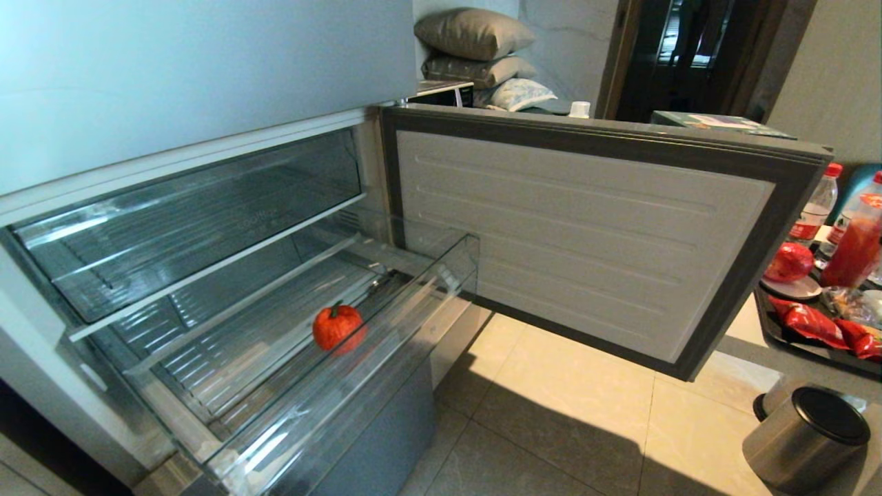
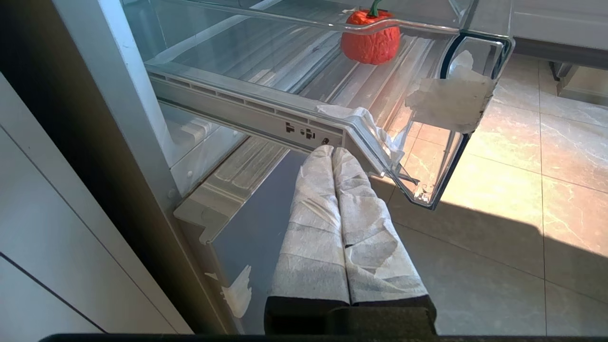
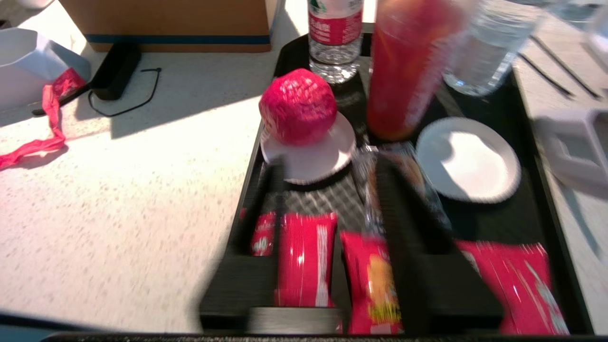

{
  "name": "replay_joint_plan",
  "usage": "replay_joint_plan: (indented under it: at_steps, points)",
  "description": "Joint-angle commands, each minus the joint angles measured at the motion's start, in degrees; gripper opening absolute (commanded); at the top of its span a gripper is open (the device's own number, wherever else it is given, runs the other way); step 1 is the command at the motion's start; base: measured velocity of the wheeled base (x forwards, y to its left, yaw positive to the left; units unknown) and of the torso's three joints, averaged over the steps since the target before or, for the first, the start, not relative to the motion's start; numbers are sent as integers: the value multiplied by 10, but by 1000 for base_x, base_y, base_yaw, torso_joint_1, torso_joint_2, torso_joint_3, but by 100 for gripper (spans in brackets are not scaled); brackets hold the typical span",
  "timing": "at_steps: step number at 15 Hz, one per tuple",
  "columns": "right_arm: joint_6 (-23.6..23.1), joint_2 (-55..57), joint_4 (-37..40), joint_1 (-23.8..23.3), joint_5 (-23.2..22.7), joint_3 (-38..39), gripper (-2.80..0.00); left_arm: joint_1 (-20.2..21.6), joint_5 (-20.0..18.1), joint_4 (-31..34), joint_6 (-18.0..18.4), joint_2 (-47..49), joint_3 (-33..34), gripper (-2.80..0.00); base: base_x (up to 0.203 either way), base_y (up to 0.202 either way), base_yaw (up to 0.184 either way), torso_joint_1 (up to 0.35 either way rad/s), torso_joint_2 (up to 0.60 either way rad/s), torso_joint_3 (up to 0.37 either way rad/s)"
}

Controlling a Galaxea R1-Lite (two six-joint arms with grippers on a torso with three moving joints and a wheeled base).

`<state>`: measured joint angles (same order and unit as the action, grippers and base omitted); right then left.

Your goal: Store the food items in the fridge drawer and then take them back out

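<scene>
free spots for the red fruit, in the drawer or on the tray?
Drawer: its ribbed floor is bare all around the orange-red fruit, widest toward the back. Tray: crowded; the red fruit fills one white plate, bottles at the far end, snack packets at the near end. Only the empty white plate is free.

Hard sunlight glares on the floor (image 1: 551, 386) and counter (image 3: 142, 199); the right wrist view is motion-blurred.

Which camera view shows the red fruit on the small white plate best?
The right wrist view: the red fruit sits close and whole on its plate. The head view shows it small, at the right edge. The left wrist view does not show it.
</scene>
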<state>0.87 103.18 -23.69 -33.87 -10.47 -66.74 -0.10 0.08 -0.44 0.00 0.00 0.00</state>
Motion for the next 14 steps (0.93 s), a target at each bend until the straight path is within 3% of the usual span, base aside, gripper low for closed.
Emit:
replay_joint_plan:
  at_steps: [1, 5, 14]
  points:
    - [-5, 68, 27, 4, -18, -75, 0, 0, 0, 0, 0, 1, 1, -280, 0, 0, 0, 0, 0, 0]
    - [-9, 143, 41, 9, -55, -151, 0, 0, 0, 0, 0, 1, 1, -280, 0, 0, 0, 0, 0, 0]
    - [-6, 319, 58, 28, -57, -376, 0, 0, 0, 0, 0, 1, 1, -280, 0, 0, 0, 0, 0, 0]
